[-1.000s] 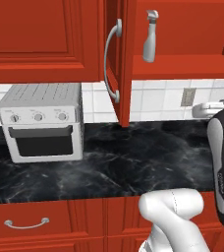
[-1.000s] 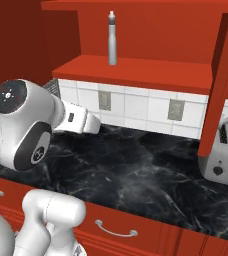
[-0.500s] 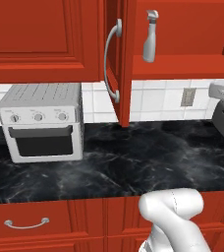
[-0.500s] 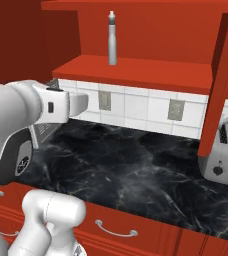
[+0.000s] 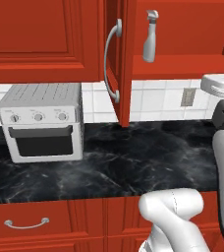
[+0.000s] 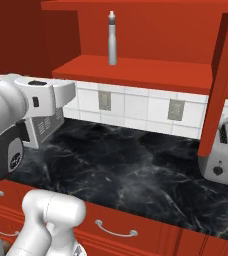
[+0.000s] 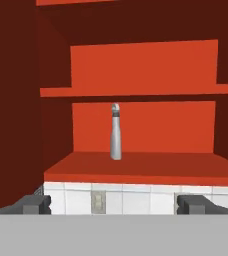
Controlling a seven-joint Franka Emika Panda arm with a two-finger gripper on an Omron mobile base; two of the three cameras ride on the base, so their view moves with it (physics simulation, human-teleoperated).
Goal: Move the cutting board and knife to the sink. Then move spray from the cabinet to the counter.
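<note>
The slim light-grey spray bottle (image 7: 116,132) with a narrow neck and trigger head stands upright, alone, on the lowest red shelf of the open red wooden wall cabinet (image 7: 136,167). Bare shelf lies on both sides of it, and the panelled door (image 5: 120,59) with its curved silver handle (image 5: 111,61) hangs swung out above the black marble-look counter (image 6: 136,175). The two-finger gripper (image 7: 114,204) faces the bottle from well short of the shelf edge, jaws spread wide and empty; no writing is legible on the bottle.

- Slim light-grey spray bottle (image 5: 150,37) upright on red inner shelf of open red wooden wall cabinet (image 5: 182,66).
- White toaster oven (image 5: 42,121) on black marble-look counter (image 5: 128,162), left.
</note>
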